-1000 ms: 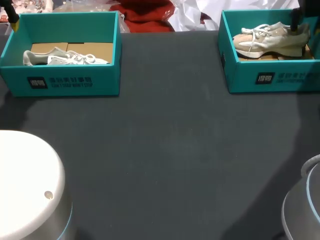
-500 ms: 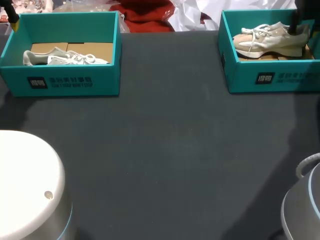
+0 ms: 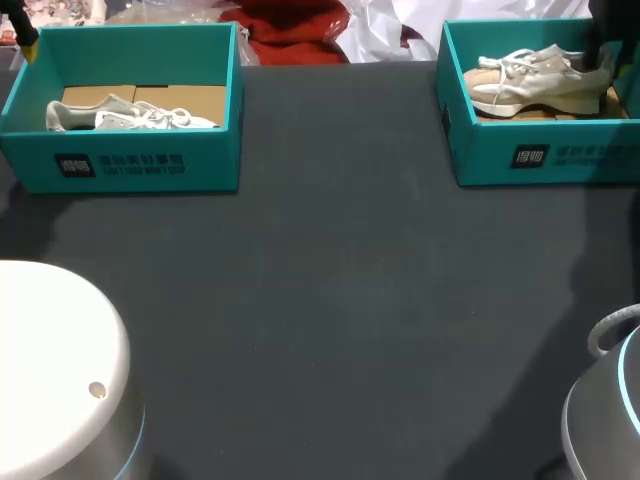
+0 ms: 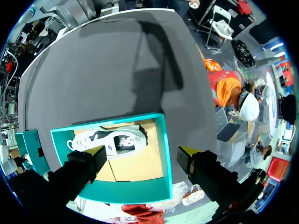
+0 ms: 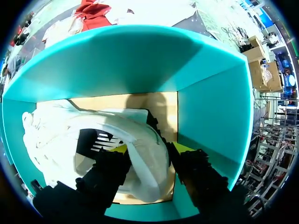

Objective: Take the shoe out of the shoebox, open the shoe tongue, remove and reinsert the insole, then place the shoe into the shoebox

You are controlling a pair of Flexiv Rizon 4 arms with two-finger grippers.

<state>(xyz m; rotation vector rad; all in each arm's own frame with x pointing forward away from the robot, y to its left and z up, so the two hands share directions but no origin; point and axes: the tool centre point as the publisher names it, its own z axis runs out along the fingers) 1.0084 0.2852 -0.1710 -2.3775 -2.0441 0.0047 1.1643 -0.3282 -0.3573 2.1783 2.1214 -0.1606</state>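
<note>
Dark grey surface (image 3: 330,300) carries the teal cardboard shoebox (image 3: 540,160) at the centre of the job. The cream-and-white lace-up sneaker (image 3: 535,85) lies inside it, not yet clear of the walls. The right tool (image 5: 149,154) is down inside that shoebox, its two yellow-tipped fingers open on either side of the sneaker's heel. Well apart from the shoebox, toward the left arm's side of the surface, stands a second teal cardboard box (image 3: 130,165) holding a pale white trainer (image 3: 130,117). The left tool (image 4: 140,151) hangs above that second box, spread wide and holding nothing. By the look of it, the work has barely begun: a grip on the heel is not yet secured. Lifting the sneaker out, opening its tongue, pulling and refitting the insole, and returning the sneaker to the shoebox all appear to lie ahead.
</note>
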